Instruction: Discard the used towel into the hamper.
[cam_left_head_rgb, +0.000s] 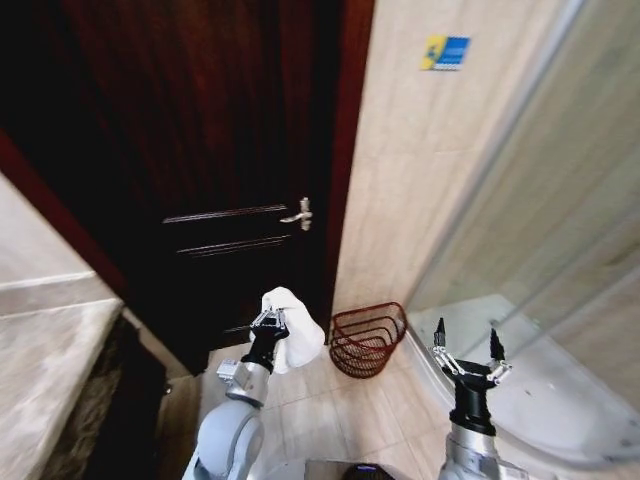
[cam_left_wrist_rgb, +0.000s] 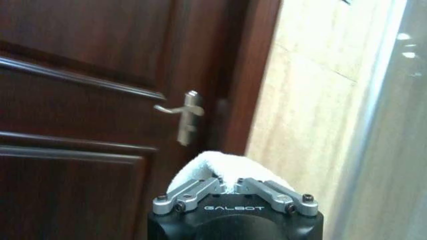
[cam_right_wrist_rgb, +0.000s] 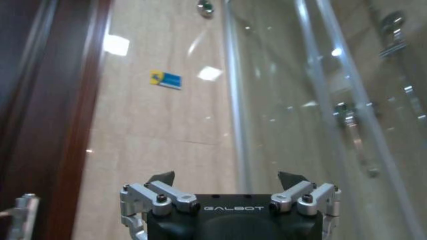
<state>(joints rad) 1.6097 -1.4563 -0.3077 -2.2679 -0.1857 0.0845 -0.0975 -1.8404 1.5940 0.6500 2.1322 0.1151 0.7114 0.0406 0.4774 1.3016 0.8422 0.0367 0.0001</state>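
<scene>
Left hand (cam_left_head_rgb: 268, 322) is clamped on the white towel (cam_left_head_rgb: 292, 340), raised just left of the hamper (cam_left_head_rgb: 367, 340). Right hand (cam_left_head_rgb: 467, 352) hangs wide open and empty right of the hamper, by the glass shower (cam_left_head_rgb: 560, 300).

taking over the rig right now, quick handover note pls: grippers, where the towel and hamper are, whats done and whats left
Left gripper: shut on the white towel, held up in front of the dark door.
Right gripper: open, empty, raised beside the shower enclosure.
Hamper: on the floor against the tiled wall, to the right of the towel; nothing visible inside.
Done: towel picked up.
Left: bring the towel over the hamper and drop it in.
</scene>
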